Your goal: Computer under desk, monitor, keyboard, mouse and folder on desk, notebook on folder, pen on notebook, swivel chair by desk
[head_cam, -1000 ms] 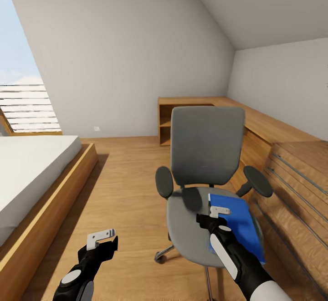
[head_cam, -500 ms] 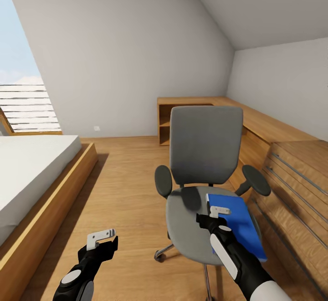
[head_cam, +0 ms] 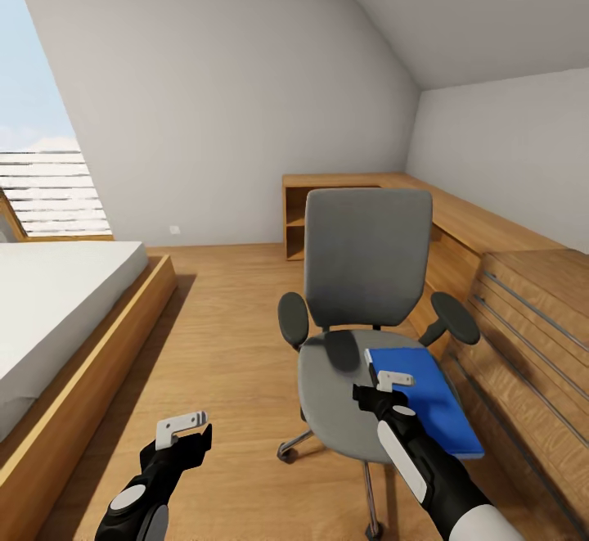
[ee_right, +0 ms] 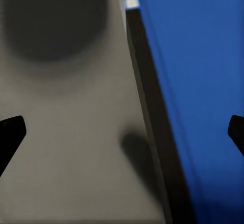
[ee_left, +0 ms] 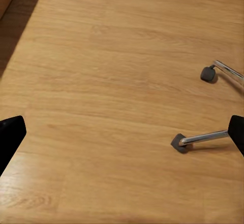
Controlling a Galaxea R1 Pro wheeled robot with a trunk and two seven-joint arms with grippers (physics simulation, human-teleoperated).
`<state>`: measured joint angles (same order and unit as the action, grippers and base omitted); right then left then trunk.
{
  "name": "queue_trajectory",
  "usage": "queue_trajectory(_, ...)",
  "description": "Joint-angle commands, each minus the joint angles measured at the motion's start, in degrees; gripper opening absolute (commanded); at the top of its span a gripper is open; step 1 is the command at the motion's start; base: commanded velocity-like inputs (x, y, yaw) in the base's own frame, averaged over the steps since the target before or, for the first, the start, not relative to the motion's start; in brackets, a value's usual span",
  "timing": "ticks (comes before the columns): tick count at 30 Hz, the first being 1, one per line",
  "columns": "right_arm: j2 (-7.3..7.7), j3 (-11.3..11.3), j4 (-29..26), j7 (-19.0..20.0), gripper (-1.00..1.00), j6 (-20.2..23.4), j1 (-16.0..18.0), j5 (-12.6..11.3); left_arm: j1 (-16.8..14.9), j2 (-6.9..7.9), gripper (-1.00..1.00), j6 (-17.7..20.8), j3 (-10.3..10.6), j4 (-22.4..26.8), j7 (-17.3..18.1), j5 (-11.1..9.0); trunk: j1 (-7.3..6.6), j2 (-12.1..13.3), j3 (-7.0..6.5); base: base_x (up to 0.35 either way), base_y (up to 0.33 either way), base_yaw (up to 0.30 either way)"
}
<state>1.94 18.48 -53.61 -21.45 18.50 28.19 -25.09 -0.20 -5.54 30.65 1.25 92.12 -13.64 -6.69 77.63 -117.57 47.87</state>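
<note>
With the folder [head_cam: 427, 398] lying on the right side of the swivel chair [head_cam: 368, 279] seat, the right gripper [head_cam: 391, 379], fingers spread wide, hangs above its dark left edge and should straddle that edge squarely before closing; the left gripper [head_cam: 182, 425] is open too.

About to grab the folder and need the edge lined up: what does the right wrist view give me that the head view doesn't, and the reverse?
Right wrist view: a close look at the folder's dark strip along the edge, running between the open fingers, and a shadow on the seat beside it.

Head view: the swivel chair whole, the folder overhanging the seat's right side, the wooden drawers, the bed, and the left gripper over the floor.

Both: the blue folder on the grey seat, with the right gripper above it.
</note>
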Motion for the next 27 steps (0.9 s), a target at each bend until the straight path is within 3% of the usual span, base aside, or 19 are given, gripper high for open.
queue_trajectory(1,0.08,0.27,3.48,-0.52,1.00,0.13,0.02,-1.01,-0.03,0.00,1.00,0.20,0.07,0.08,-0.51,-0.61,0.00,-0.02,0.06,-0.006,0.000,0.000)
queue_trajectory(27,0.08,0.24,3.43,-0.52,1.00,0.13,0.02,-1.02,0.01,0.04,1.00,0.08,0.07,0.08,-0.45,-0.61,0.00,-0.02,0.06,0.021,-0.022,0.000)
